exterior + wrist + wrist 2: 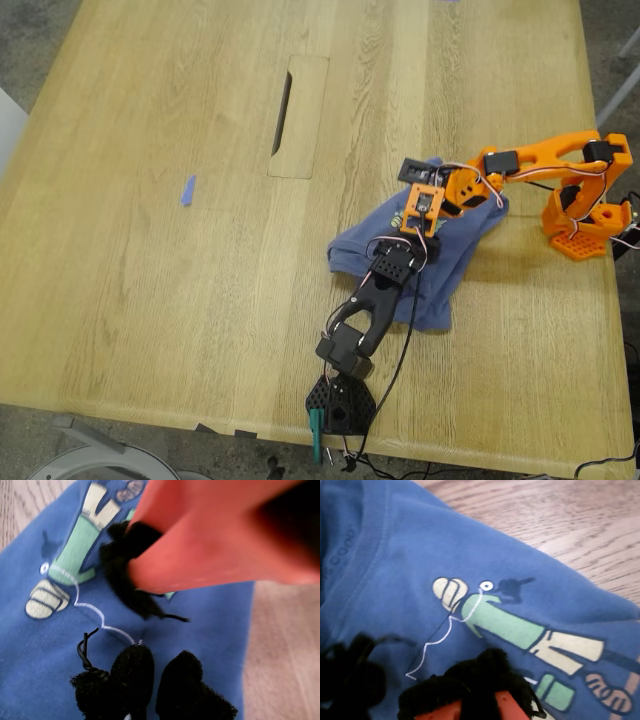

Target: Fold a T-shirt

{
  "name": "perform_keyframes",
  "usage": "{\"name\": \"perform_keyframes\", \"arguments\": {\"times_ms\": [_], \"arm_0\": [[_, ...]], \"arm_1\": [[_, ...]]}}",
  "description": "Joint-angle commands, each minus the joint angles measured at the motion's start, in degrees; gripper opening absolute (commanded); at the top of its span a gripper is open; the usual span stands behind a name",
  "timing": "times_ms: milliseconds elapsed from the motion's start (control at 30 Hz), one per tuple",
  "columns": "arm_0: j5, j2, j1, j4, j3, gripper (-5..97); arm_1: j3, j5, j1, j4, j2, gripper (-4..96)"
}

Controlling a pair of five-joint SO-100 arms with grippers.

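The slate-blue T-shirt (445, 280) lies bunched on the wooden table (180, 300), toward the exterior view's right. Its green-yellow cartoon print shows in the first wrist view (75, 550) and the second wrist view (505, 625). My first gripper (405, 248), on the black arm, hovers just over the print. Its black foam pads (132, 672) are close together with no cloth visibly pinched. My second gripper (418, 215), on the orange arm, comes from the opposite side and meets it over the print. Only one foam-tipped orange finger (470, 690) is clear.
A tiny blue scrap (188, 190) lies at the exterior view's left. A cable slot cover (298, 115) sits in the table's middle. The orange arm's base (585, 225) is at the right edge and the black arm's base (340, 402) at the near edge.
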Motion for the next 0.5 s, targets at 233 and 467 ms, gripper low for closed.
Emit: {"name": "perform_keyframes", "arguments": {"times_ms": [233,467], "arm_0": [[-0.8,-0.6,-11.4,-10.0,4.8,7],[-1.1,-0.6,-19.4,-11.3,6.2,7]], "arm_1": [[21.2,0.9,0.6,-5.0,14.1,-0.1],[35.0,1.0,4.1,-2.9,28.1,-0.1]]}}
